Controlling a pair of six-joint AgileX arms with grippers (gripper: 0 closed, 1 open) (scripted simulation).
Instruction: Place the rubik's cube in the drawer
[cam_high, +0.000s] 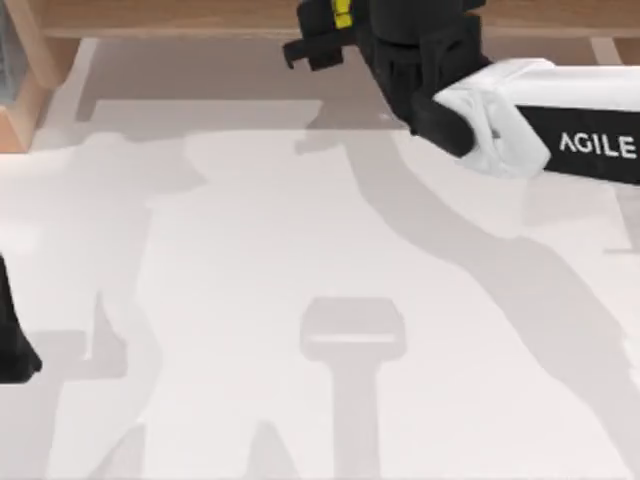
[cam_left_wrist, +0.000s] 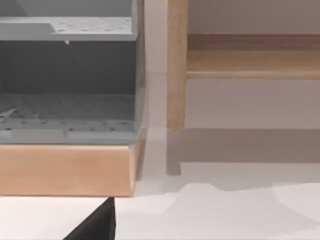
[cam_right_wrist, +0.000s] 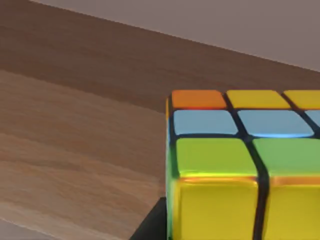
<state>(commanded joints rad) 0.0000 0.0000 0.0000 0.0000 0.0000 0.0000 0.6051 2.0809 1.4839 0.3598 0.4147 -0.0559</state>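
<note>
Left arm (cam_high: 12, 340) sits parked at the frame's left edge. Upper middle, the right gripper (cam_high: 335, 25) grips the rubik's cube (cam_right_wrist: 240, 165) between closed fingers — right over the wooden drawer unit (cam_high: 180, 15) along the top edge — its open compartment unseen from here.

1. The rubik's cube (cam_right_wrist: 240, 165) shows gridded tiles split by dark lines: one orange and several yellow at the far edge, then pale blue, green, and glossy yellow nearest.
2. The right arm (cam_high: 540, 125) has a white shell with pale lettering on a black panel; its gripper (cam_high: 330, 40) is black.
3. The table (cam_high: 250, 250) is white with grey shadows.
4. The wooden frame (cam_left_wrist: 176, 65) is light tan.
5. The drawer (cam_left_wrist: 65, 115) is grey with a dotted floor and a tan wooden front.
</note>
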